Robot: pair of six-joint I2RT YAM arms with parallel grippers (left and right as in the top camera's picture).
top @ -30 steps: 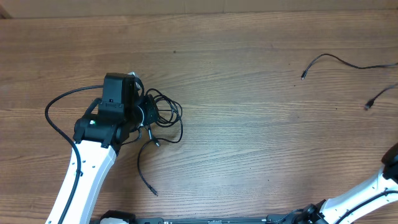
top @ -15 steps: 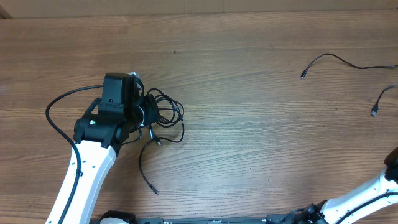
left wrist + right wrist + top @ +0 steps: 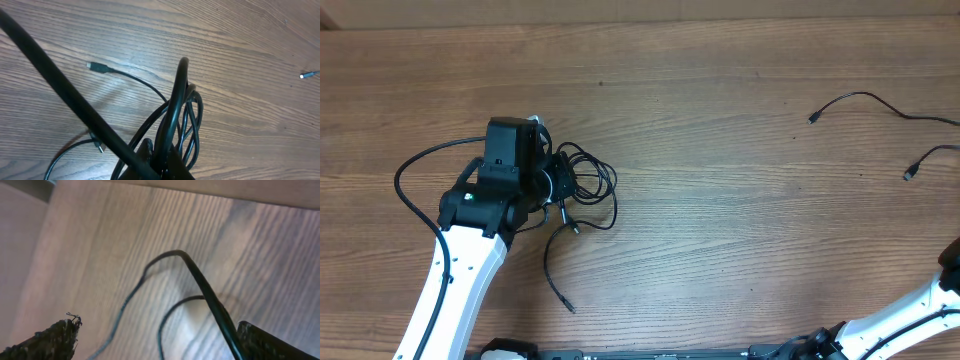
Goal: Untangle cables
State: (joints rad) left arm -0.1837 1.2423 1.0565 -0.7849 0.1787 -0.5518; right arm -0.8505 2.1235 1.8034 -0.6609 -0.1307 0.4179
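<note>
The cables (image 3: 588,183) lie as a black looped bundle at the table's left middle, with one loose end (image 3: 560,298) trailing toward the front. My left gripper (image 3: 557,186) is shut on a loop of that bundle. In the left wrist view, the loop (image 3: 176,100) rises from the closed left gripper (image 3: 162,154), and a small plug (image 3: 95,66) lies on the wood. A separate thin cable (image 3: 865,97) lies at the far right. My right gripper (image 3: 157,327) stands open, and a black cord (image 3: 205,287) runs between its fingers close to the right one (image 3: 270,340).
The left arm's own thick black cable (image 3: 410,170) arcs out to the left of the arm. A second plug end (image 3: 910,174) of the right-hand cord lies near the right edge. The right arm's white link (image 3: 900,310) crosses the front right corner.
The separate cable at the far right has shifted slightly, and its plug ends have changed position. The left arm and the bundle have not moved.
</note>
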